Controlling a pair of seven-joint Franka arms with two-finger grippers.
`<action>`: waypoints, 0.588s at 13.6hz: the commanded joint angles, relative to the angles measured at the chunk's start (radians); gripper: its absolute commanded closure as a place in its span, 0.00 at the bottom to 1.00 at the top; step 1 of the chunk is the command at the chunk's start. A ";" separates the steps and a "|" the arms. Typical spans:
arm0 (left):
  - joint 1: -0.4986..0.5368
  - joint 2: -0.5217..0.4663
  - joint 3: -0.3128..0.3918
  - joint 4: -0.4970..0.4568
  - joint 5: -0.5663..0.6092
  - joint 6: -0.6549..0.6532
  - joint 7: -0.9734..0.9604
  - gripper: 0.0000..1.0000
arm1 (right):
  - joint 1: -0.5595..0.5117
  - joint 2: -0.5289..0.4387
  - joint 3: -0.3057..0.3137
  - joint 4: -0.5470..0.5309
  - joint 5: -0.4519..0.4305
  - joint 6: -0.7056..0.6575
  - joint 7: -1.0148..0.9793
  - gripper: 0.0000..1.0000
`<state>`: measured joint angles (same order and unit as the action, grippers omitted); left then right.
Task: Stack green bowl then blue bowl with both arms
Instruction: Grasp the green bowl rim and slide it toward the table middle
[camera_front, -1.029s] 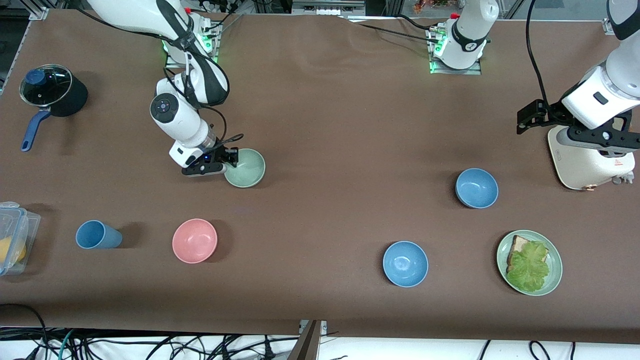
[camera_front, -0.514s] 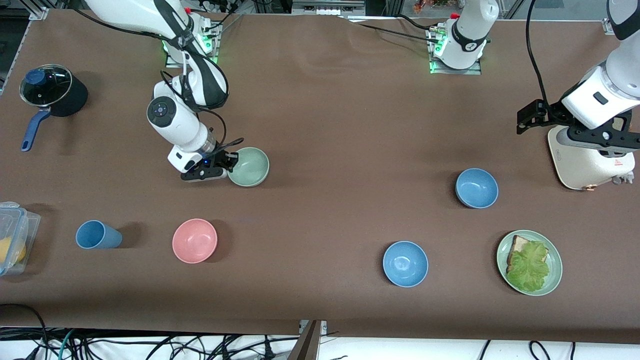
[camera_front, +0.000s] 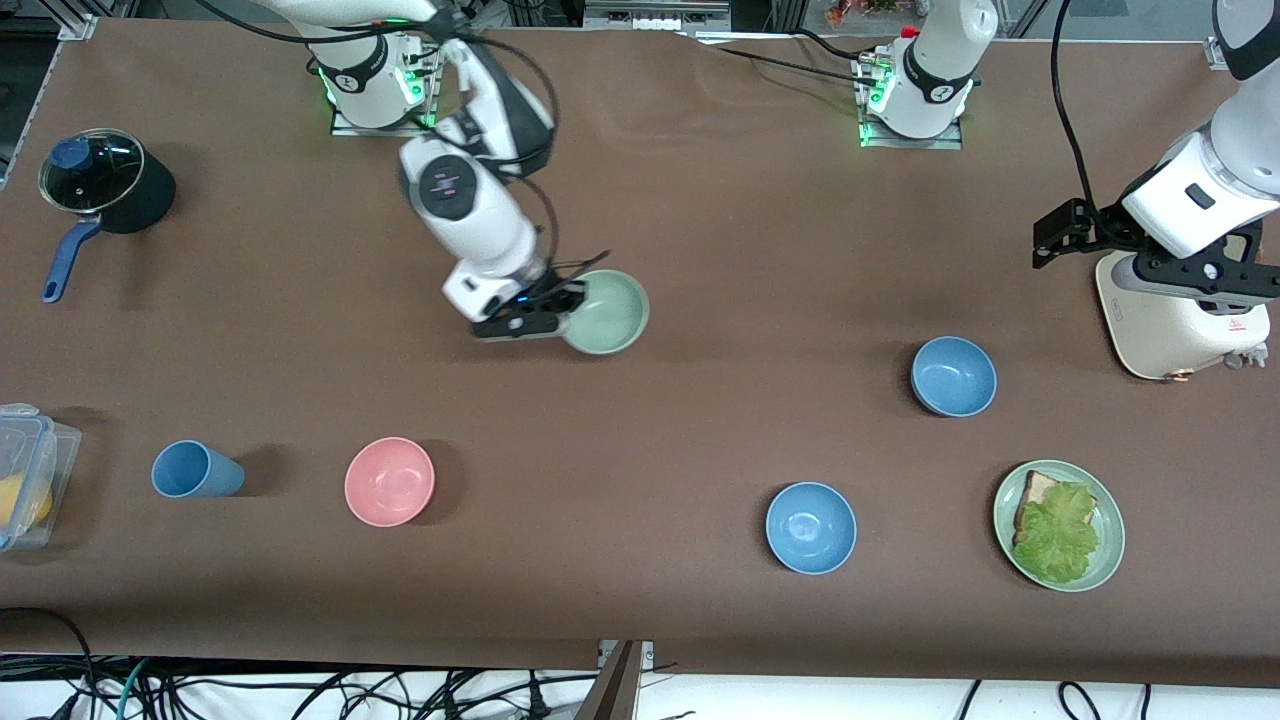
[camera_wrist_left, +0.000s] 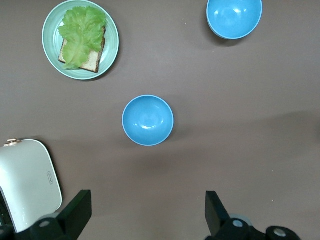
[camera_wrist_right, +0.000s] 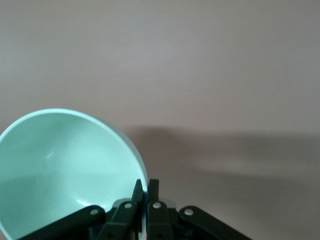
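Note:
My right gripper (camera_front: 563, 305) is shut on the rim of the pale green bowl (camera_front: 607, 314) and holds it above the bare middle of the table. In the right wrist view the fingers (camera_wrist_right: 152, 192) pinch the green bowl's (camera_wrist_right: 65, 170) rim, one inside and one outside. The muted blue bowl (camera_front: 953, 376) sits on the table toward the left arm's end and shows in the left wrist view (camera_wrist_left: 147, 120). My left gripper (camera_front: 1195, 283) waits open and empty, high over the toaster, its own view (camera_wrist_left: 145, 215) looking down on the blue bowl.
A brighter sky-blue bowl (camera_front: 810, 527) and a green plate (camera_front: 1108, 535) with bread and lettuce lie nearer the front camera. A white toaster (camera_front: 1170, 335) stands under the left arm. A pink bowl (camera_front: 389, 481), blue cup (camera_front: 195, 470), pot (camera_front: 105, 185) and clear box (camera_front: 25, 475) stand toward the right arm's end.
My right gripper has lifted the green bowl and carried it toward the left arm's end of the table. The left arm has not moved.

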<state>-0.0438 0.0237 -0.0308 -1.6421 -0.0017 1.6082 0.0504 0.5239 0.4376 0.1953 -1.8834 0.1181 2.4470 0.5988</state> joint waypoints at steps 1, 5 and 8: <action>0.002 0.013 -0.008 0.030 0.026 -0.021 -0.004 0.00 | 0.086 0.156 -0.011 0.185 -0.059 -0.019 0.134 1.00; 0.002 0.013 -0.008 0.030 0.026 -0.021 -0.004 0.00 | 0.200 0.286 -0.014 0.299 -0.211 -0.019 0.373 1.00; 0.002 0.015 -0.006 0.030 0.026 -0.019 -0.003 0.00 | 0.237 0.326 -0.030 0.310 -0.227 -0.017 0.406 1.00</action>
<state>-0.0437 0.0238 -0.0309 -1.6422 -0.0017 1.6081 0.0504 0.7379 0.7347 0.1850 -1.6163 -0.0893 2.4479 0.9778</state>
